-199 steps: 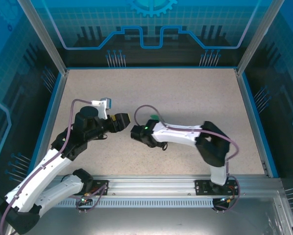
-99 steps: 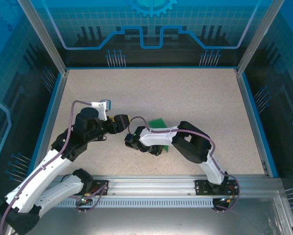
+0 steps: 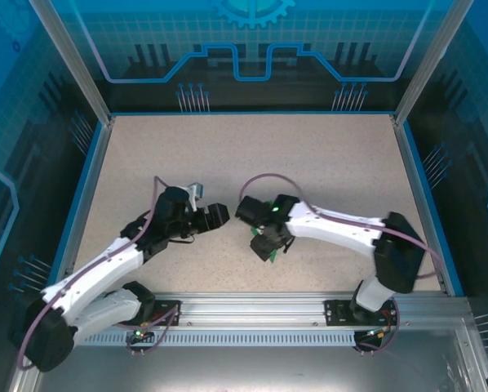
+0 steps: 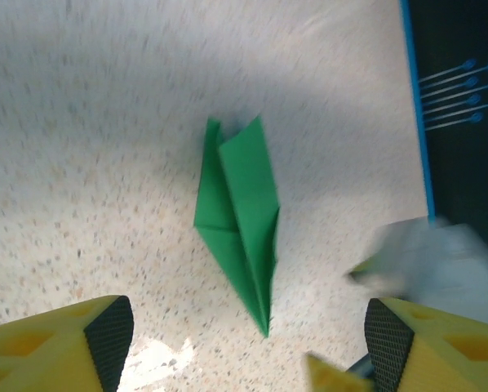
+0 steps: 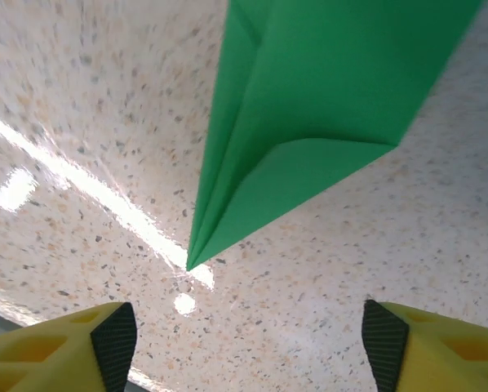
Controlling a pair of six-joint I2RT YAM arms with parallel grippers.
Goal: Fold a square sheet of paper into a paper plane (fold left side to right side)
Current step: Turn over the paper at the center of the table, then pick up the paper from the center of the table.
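**Inspector:** Where is the paper plane?

**Assessor:** It lies flat on the tabletop, in the lower centre of the top view, slightly right of the middle. The wrist of the right arm hangs over it, so only a sliver of green shows there.

**Inspector:** Its condition?

**Assessor:** It is folded to a narrow green dart with a centre crease. In the left wrist view it lies mid-frame, with the point towards the bottom edge and the tail towards the top. In the right wrist view it runs from the upper right down to a point left of centre.

**Inspector:** The left jaws?

**Assessor:** They stand wide apart with nothing between them. Their yellow fingertips sit in the two lower corners of the left wrist view. The plane's point rests on bare tabletop above the gap, clear of both.

**Inspector:** The right jaws?

**Assessor:** They are likewise spread wide and hold nothing. Their fingertips occupy the lower corners of the right wrist view. The plane's point lies above the gap and touches neither.

**Inspector:** How do the two arms stand to each other?

**Assessor:** In the top view the tip of the left arm faces the right arm's wrist near the centre, close but apart. A pale shape at the right of the left wrist view is too blurred to identify.
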